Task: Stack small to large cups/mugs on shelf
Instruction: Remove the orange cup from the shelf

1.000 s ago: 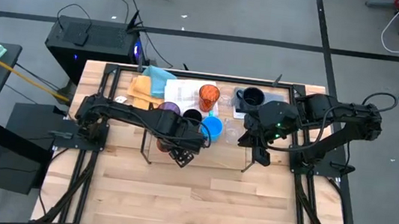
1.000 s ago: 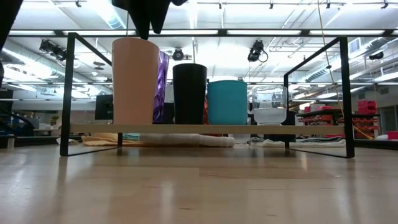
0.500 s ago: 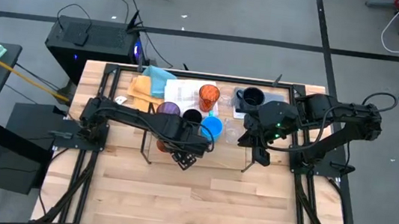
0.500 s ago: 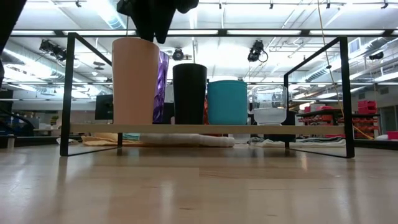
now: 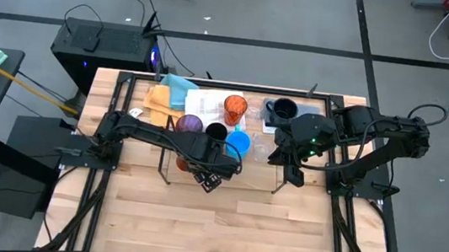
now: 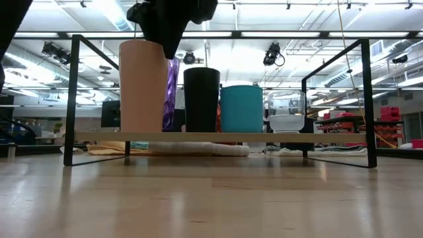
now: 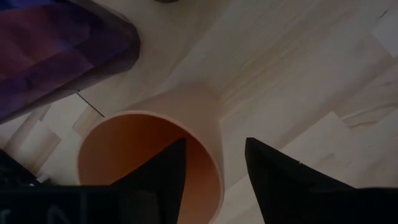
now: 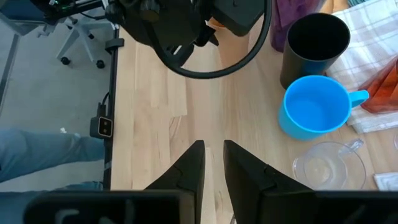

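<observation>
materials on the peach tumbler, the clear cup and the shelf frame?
Peach tumbler: opaque with a matte, even surface, probably plastic. The left gripper sits at its rim, fingers open, one inside and one outside.
Clear cup: see-through with bright highlights; glass or clear plastic, can't tell which.
Shelf frame: thin black bars, matte, looks like painted metal.

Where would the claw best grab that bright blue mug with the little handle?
Probably by the rim, coming straight down. The blue mug stands upright with its mouth open, so one finger could slip inside and one outside the wall. The black cup crowds one side and the clear glass cup another, leaving little room for a sideways approach. The handle looks too small to pinch. The right claw is nearest.
</observation>
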`<state>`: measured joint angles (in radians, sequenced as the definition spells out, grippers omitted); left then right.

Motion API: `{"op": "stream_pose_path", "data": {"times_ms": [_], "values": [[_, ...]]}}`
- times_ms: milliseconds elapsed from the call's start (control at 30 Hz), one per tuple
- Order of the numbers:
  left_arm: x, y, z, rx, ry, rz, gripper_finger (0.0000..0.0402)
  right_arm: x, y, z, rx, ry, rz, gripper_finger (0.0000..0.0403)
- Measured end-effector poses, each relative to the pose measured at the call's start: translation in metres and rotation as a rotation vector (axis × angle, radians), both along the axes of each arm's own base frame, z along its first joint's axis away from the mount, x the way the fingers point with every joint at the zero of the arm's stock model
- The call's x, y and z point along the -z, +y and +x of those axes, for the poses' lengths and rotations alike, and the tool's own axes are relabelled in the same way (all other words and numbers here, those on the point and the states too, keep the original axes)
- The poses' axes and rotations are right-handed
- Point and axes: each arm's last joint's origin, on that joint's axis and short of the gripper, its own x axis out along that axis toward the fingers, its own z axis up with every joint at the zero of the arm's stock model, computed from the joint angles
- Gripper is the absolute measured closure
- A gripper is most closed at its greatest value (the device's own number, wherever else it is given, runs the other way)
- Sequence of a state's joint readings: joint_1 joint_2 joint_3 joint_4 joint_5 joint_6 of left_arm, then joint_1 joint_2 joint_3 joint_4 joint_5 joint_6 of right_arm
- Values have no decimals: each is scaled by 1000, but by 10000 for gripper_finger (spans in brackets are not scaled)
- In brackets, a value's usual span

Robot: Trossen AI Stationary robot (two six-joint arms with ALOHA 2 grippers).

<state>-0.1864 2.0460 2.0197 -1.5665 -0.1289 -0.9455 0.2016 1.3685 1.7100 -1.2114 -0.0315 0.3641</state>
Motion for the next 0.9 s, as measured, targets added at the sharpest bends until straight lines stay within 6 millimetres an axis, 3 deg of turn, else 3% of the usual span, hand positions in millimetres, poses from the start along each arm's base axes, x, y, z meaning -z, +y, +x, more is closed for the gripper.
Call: {"op": "stream_pose_path", "data": {"times_ms": [267,567,733,900], "values": [[0,0,0,0,2,2,261,0,0,0,0,0,0,336],[0,0,0,14,4,7,386,0,0,0,-1,0,0,336],[0,-2,-1,15,15,-51,388,0,0,0,-1,0,0,336],[0,-25,-6,25,16,-87,391,0,0,0,-1,0,-1,336]]}}
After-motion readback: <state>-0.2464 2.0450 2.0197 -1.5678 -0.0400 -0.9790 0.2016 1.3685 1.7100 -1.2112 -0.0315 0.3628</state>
